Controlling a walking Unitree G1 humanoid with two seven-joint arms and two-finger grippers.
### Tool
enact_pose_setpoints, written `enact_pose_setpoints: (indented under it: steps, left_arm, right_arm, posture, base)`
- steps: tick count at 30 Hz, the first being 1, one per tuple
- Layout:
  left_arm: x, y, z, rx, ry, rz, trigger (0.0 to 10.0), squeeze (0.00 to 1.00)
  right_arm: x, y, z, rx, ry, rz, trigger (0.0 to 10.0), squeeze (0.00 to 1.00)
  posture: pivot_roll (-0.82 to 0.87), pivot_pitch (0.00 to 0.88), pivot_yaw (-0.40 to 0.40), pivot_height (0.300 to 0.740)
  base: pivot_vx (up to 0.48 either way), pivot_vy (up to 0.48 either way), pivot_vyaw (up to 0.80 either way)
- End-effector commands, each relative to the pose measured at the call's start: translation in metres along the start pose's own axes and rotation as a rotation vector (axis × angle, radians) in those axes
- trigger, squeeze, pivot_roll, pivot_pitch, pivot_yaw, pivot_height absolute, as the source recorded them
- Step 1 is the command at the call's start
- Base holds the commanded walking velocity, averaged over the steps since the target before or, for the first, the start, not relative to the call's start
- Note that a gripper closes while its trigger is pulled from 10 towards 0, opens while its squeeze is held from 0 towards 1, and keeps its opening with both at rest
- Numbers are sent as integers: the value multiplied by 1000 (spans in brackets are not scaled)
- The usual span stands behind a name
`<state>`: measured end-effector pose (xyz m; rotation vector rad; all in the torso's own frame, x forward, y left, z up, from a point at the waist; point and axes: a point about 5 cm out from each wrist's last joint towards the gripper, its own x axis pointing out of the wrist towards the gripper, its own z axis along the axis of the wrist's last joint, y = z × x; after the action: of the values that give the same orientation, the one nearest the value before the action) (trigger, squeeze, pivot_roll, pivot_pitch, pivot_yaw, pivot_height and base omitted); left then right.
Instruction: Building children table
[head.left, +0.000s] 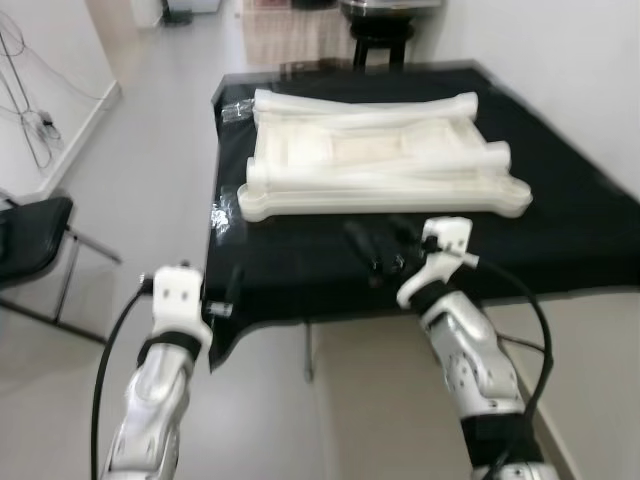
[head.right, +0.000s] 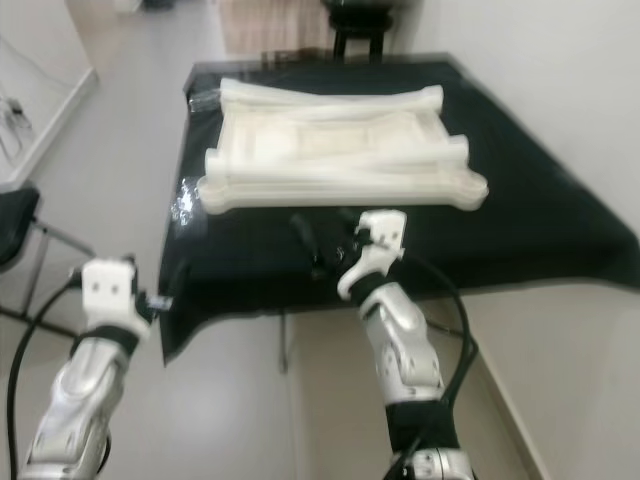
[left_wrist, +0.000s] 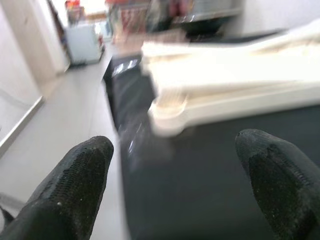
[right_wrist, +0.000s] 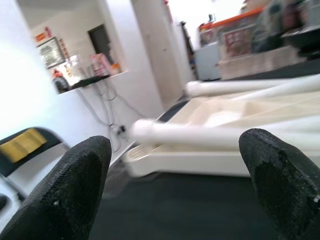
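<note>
The cream plastic children's table parts (head.left: 380, 160) are lying on the black-covered table (head.left: 560, 230), a dark folding chair (head.left: 30, 240) standing to its left.

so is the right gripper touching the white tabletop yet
Apart. The left eye view shows bare black cloth between the right gripper and the white tabletop.

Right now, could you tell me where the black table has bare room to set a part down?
The black table is bare between the white tabletop and its near edge, though the right gripper hovers there, and along its right side. The far middle is crowded with white legs.
</note>
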<state>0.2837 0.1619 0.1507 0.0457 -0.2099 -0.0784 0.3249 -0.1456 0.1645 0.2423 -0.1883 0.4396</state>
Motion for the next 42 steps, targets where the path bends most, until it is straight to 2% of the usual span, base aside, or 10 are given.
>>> enact_pose_setpoints:
  steps: [1,8,19,24,31,35,37,38,42]
  left_arm:
    - [-4,2,-9,-5,35,-3,10000,0]
    - [-2,0,-9,-15,38,-39,10000,0]
    - [0,-9,-8,-27,37,-94,10000,0]
    - [1,-12,-9,-41,42,-100,10000,0]
    - [5,-16,-9,-69,59,-103,10000,0]
    - [2,-18,-9,-70,62,-125,10000,0]
    - [2,-19,-10,-75,65,-129,10000,0]
    - [1,-21,-10,-85,68,-141,10000,0]
    - [0,-25,-10,-96,69,-158,10000,0]
  right_arm:
    - [-1,-2,-3,17,2,-10,10000,0]
    - [4,-1,1,29,-13,-11,10000,0]
    - [14,1,20,-23,-56,86,10000,0]
    - [17,3,23,-25,-63,97,10000,0]
    - [16,6,17,-17,-50,101,10000,0]
    - [16,8,18,-21,-47,117,10000,0]
    - [16,8,19,-39,-44,129,10000,0]
    - [16,8,20,-83,-34,152,10000,0]
    - [15,8,22,-154,-13,188,10000,0]
  posture:
    - [0,0,15,740]
    - [-2,0,18,740]
    - [4,0,7,740]
    - [0,0,1,740]
    - [-4,5,-2,740]
    - [-8,8,-5,740]
    - [-7,10,-5,740]
    - [-7,12,-6,740]
    - [-9,14,-5,740]
  base:
    - [398,0,788]
    - [400,0,113]
    - [398,0,0]
    - [383,0,0]
    - [34,0,0]
    - [0,-460,0]
    - [0,-461,0]
    - [0,-461,0]
    - [0,-461,0]
